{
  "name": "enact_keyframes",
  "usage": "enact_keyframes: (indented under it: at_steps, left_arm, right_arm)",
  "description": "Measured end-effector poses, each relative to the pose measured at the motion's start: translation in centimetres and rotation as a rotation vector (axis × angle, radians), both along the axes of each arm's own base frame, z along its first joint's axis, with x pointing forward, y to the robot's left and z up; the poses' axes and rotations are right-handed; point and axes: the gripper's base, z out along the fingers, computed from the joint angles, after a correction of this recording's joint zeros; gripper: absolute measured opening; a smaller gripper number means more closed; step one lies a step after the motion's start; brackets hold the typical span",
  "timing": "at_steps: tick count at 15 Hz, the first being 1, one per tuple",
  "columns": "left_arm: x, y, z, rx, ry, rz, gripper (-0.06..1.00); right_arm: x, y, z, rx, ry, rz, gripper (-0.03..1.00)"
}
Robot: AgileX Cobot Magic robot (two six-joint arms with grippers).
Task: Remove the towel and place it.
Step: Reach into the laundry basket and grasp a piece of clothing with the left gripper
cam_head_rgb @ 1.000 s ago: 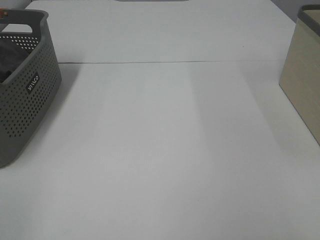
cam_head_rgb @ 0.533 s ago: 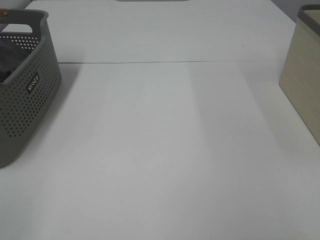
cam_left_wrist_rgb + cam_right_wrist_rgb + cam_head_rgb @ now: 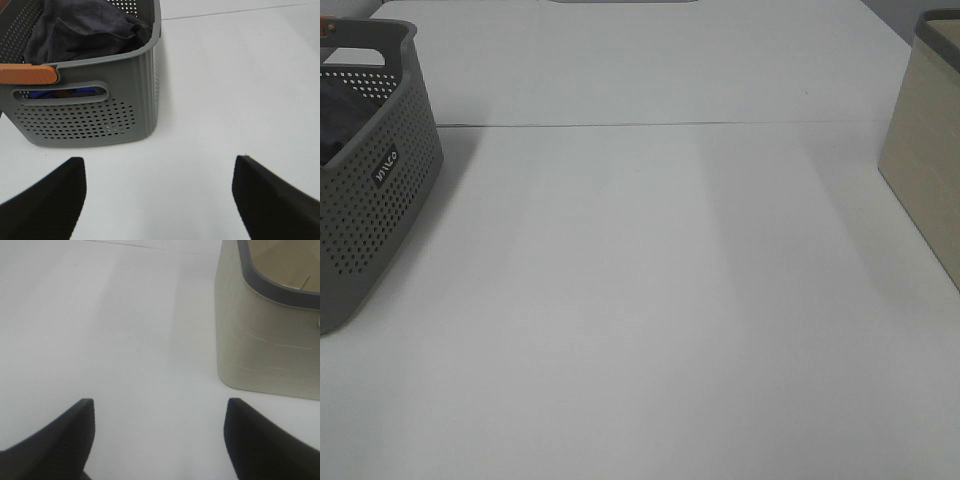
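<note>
Towel [image 3: 85, 30] lies bunched in the basket [image 3: 90, 117] at the desk's [image 3: 640, 300] 10 o'clock, ahead of the left jaws, which stand apart. Right jaws, also apart, face the 3 o'clock bin [image 3: 265, 340]; left is nearer.

White table [image 3: 650, 300] — grey basket [image 3: 370, 200] left, beige bin [image 3: 925, 150] right

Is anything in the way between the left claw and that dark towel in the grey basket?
Only the grey basket itself: the towel lies inside it, and its near wall faces the open left gripper. The stretch of table between gripper and basket is bare, and nothing covers the towel from above.
</note>
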Motion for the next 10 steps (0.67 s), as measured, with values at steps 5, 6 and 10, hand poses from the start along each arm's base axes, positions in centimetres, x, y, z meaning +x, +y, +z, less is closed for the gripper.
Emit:
enact_keyframes:
  at_steps: [5, 6, 10]
  left_arm:
    - [0.00, 0.00, 0.00, 0.000, 0.000, 0.000, 0.76]
    - [0.00, 0.00, 0.00, 0.000, 0.000, 0.000, 0.76]
    - [0.00, 0.00, 0.00, 0.000, 0.000, 0.000, 0.76]
  right_arm:
    - [0.00, 0.00, 0.00, 0.000, 0.000, 0.000, 0.70]
    - [0.00, 0.00, 0.00, 0.000, 0.000, 0.000, 0.70]
    - [0.01, -0.07, 0.00, -0.007, -0.001, -0.005, 0.70]
